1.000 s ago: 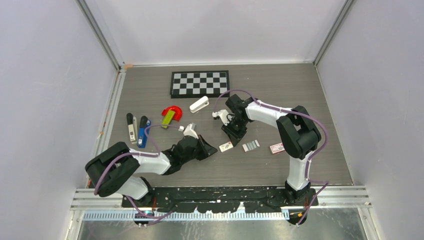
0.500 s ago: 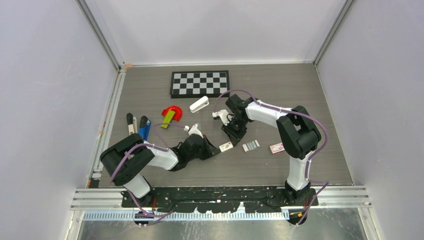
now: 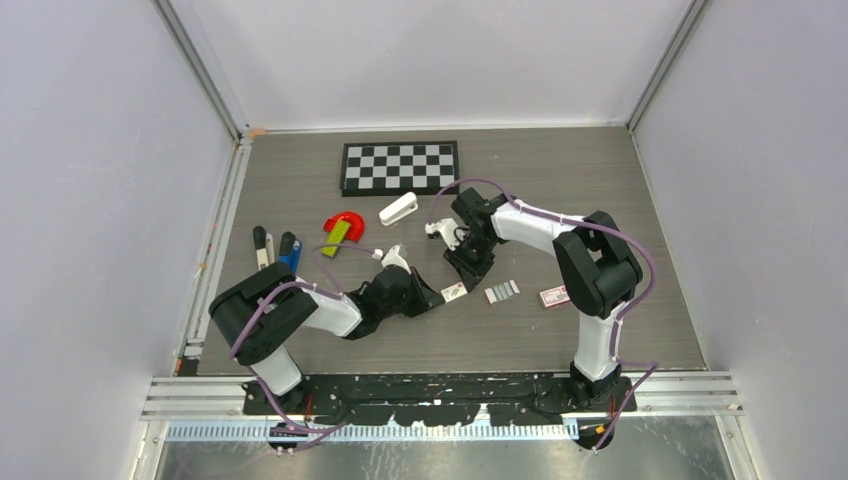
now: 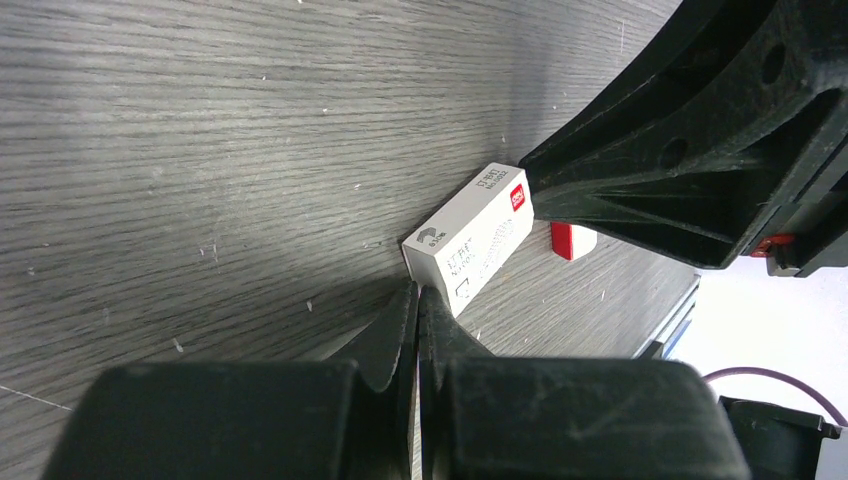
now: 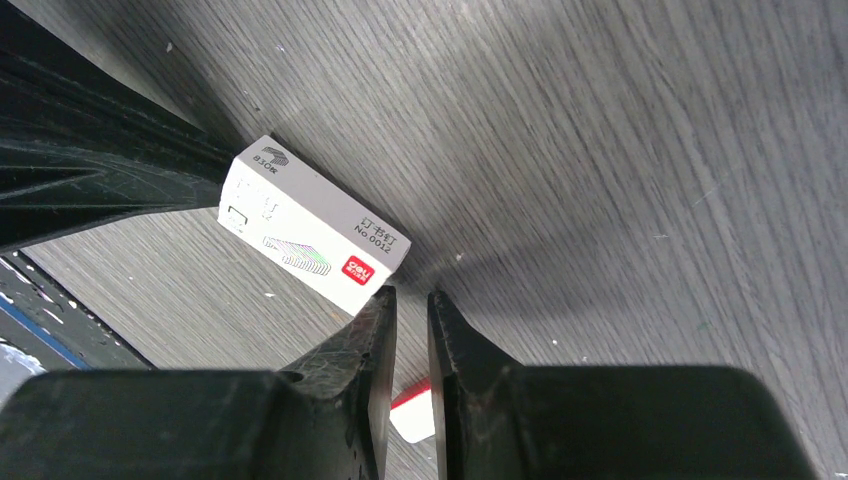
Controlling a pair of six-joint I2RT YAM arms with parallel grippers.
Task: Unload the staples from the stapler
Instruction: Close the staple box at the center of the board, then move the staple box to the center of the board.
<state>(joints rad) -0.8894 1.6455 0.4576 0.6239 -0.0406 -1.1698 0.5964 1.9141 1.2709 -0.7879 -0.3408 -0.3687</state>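
Observation:
The blue stapler lies at the left of the table, far from both grippers. A grey strip of staples lies right of centre. My left gripper is shut and empty, low on the table, its tips touching the end of a small white box. My right gripper is low beside the same box, with its jaws only a narrow gap apart and nothing between them. The stapler shows in neither wrist view.
A red-and-white box lies right of the staples. A white stapler, a red and yellow-green tool and a chessboard lie further back. A black-and-white tool lies beside the blue stapler. A red-and-white scrap lies under my right gripper.
My left gripper has slid to the right along the table up to the white box, and the left arm has swung with it. The right arm has not moved.

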